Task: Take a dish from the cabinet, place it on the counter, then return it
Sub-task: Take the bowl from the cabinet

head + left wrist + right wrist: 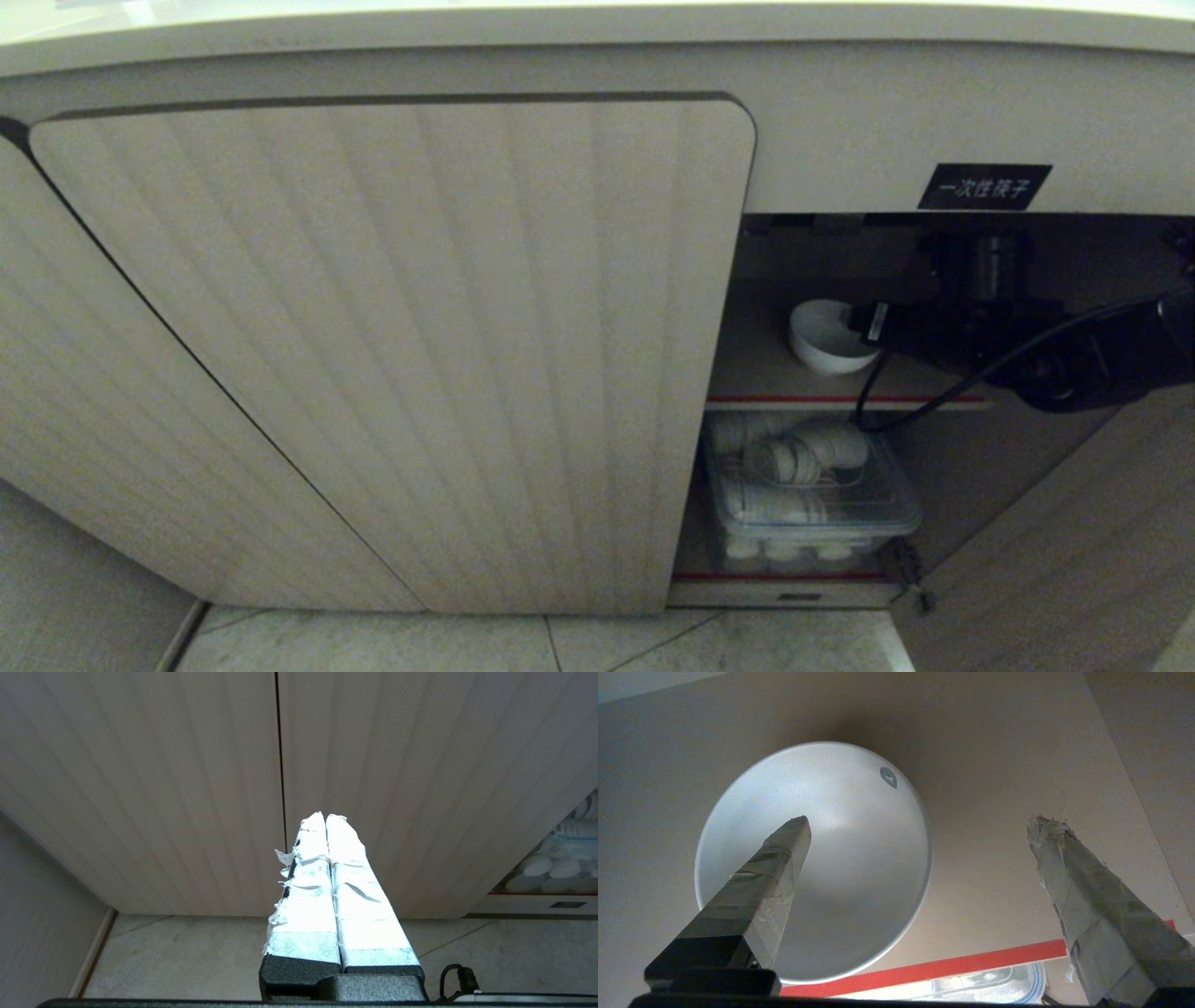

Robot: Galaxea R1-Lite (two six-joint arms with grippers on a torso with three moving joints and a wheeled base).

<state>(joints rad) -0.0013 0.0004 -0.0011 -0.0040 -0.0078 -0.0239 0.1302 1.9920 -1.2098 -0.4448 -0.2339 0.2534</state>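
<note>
In the head view, the cabinet [392,355] fills most of the frame, and its ribbed door on the left is closed. The right compartment stands open, under a small black label [984,187] in the upper right. The bowl [826,338] stands upright on the upper, red-edged shelf [840,399], right of centre in the frame. The right hand [878,327] reaches into this compartment from the right edge, and its tip is just beside the bowl.

In the right wrist view, the two taped fingers [784,858] are spread wide; one lies over the inside of the bowl [859,858], the other is well apart from it, and nothing is pinched. On the lower shelf a clear plastic box [808,504] holds more white dishes.

The left hand [325,817] hangs before the closed doors, its fingers pressed together, holding nothing. The pale edge of the worktop [597,28] runs along the top of the head view.
</note>
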